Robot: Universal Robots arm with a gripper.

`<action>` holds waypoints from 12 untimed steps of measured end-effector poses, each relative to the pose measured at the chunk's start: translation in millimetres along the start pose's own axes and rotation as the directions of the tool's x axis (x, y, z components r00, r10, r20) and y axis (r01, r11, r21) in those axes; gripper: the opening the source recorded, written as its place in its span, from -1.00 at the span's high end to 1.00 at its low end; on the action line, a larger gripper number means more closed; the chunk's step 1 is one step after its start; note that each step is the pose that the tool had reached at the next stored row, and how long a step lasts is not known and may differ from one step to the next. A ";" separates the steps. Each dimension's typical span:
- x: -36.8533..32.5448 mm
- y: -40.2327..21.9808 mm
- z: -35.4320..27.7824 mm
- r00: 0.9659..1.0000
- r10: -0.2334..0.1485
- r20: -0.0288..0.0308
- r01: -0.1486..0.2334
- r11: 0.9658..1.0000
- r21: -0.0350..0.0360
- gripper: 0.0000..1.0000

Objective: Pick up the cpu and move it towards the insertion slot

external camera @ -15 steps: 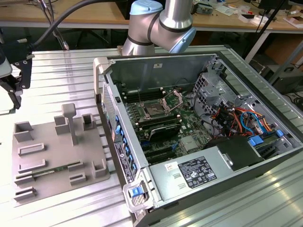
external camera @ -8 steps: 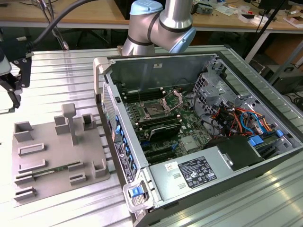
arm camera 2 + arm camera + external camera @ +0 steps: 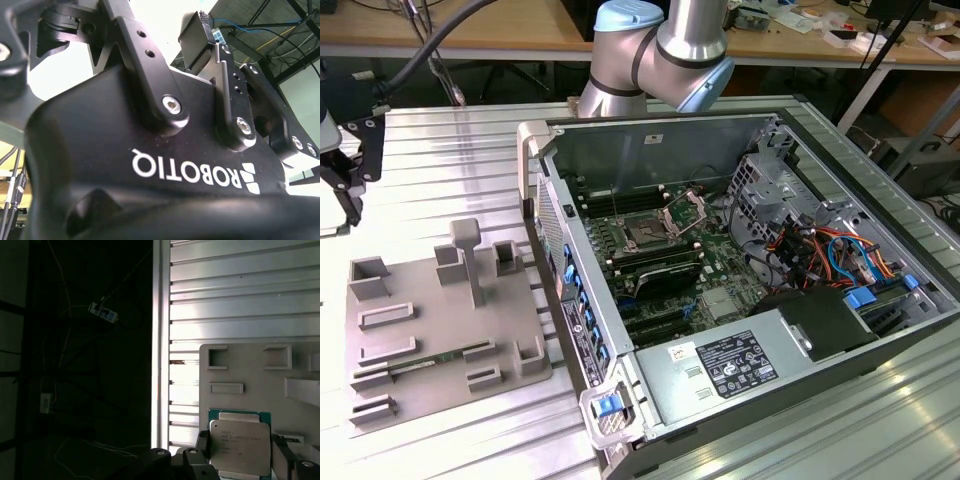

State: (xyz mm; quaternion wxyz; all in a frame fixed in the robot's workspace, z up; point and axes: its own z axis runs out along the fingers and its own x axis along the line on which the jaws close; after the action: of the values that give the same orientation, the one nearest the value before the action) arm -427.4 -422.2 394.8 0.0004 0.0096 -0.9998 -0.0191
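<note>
**State.** The gripper (image 3: 240,460) is closed on the cpu (image 3: 240,440). In the first wrist view one finger (image 3: 202,447) bears on each of two opposite cpu edges, with the silver top facing the camera. The cpu is judged clear of the tray (image 3: 420,330), hanging above the tray's side nearest the worktop (image 3: 470,150) edge.

**Relation.** The slot (image 3: 645,232) lies well apart from the gripper, toward the exterior view's right. It sits inside the open case (image 3: 533,160), beyond the tray and the case wall. The cpu is near-square, so no long axis governs.

**Count.** One cpu, one slot, one gripper, one tray, one case.
</note>
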 end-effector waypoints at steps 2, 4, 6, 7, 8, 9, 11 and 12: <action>0.0 0.0 -1.3 1.000 0.000 0.000 0.000 1.000 0.000 -0.09; 0.0 0.1 -2.1 1.000 0.000 0.000 0.000 1.000 0.000 -0.09; 0.0 0.1 -3.2 1.000 0.000 0.000 0.000 1.000 0.000 -0.09; 0.0 0.1 -3.7 1.000 0.000 0.000 0.000 1.000 0.000 -0.09; 0.0 0.2 -4.4 1.000 0.000 0.000 0.000 1.000 0.000 -0.09; 0.0 0.3 -7.0 1.000 0.000 0.000 0.000 1.000 0.000 -0.09; 0.0 0.3 -7.1 1.000 0.000 0.000 0.000 1.000 0.000 -0.09; 0.0 0.3 -7.2 1.000 0.000 0.000 0.000 1.000 0.000 -0.09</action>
State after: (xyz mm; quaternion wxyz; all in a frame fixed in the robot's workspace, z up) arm -427.4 -422.2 402.0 0.0004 0.0095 -0.9998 -0.0192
